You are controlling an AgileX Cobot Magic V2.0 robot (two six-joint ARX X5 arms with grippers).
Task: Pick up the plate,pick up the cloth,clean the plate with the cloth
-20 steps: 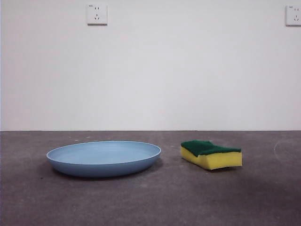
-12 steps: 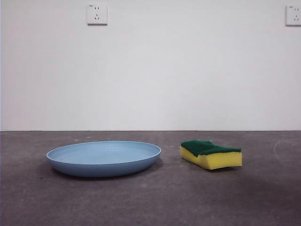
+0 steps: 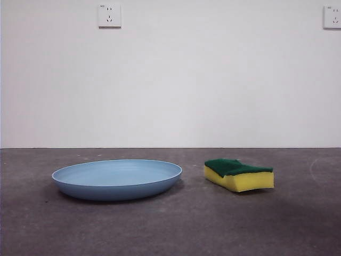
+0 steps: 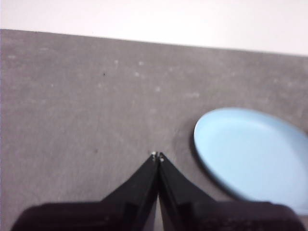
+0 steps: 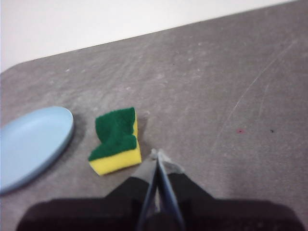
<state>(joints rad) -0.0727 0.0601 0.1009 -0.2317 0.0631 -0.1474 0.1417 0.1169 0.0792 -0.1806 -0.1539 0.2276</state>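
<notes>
Left gripper (image 4: 157, 155): jaws pressed together, holding nothing, above bare table (image 4: 72, 106) beside the plate (image 4: 250, 151). Right gripper (image 5: 158, 156): jaws likewise together and empty, poised near the cloth (image 5: 115, 139). You will find the plate flat on the table, the cloth just beside it, apparently apart. Wall outlets (image 3: 109, 15) behind; their detail is blurred.

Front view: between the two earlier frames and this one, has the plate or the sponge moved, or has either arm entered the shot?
Nothing has visibly changed. The plate and the sponge lie flat on the table where they were, apart from each other, and no arm has entered the front view. In the wrist views the left gripper and the right gripper are both shut and hold nothing.
</notes>
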